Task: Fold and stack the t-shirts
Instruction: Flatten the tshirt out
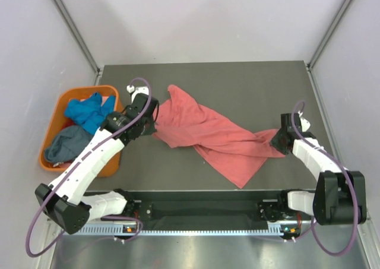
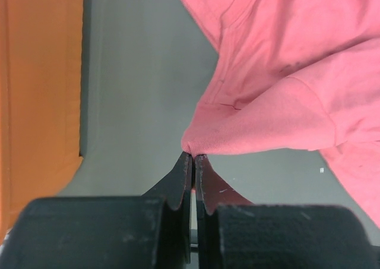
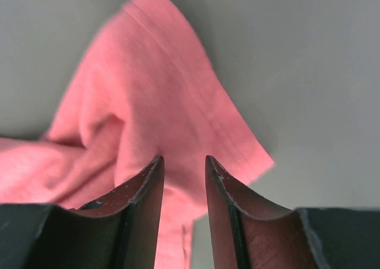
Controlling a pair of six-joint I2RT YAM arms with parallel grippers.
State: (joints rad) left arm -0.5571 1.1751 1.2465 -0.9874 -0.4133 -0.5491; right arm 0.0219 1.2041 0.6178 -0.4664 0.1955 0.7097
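Toward the near right of the table [image 1: 249,85], the right gripper [image 3: 184,159] stands with jaws narrowly apart at one end of the salmon-pink shirt [image 1: 219,139] — cloth shows in the gap, not clamped. Farther in, the left gripper [image 2: 193,156] pinches a fold at the other end. Beside the table's left edge, the blue shirt [image 1: 89,111] and grey-blue shirt [image 1: 65,144] lie bunched in the orange tub [image 1: 83,91].

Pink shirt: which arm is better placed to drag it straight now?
Left, probably. The left hand is shut on a fold of the pink shirt; the right hand stands open over the other end, gripping nothing.
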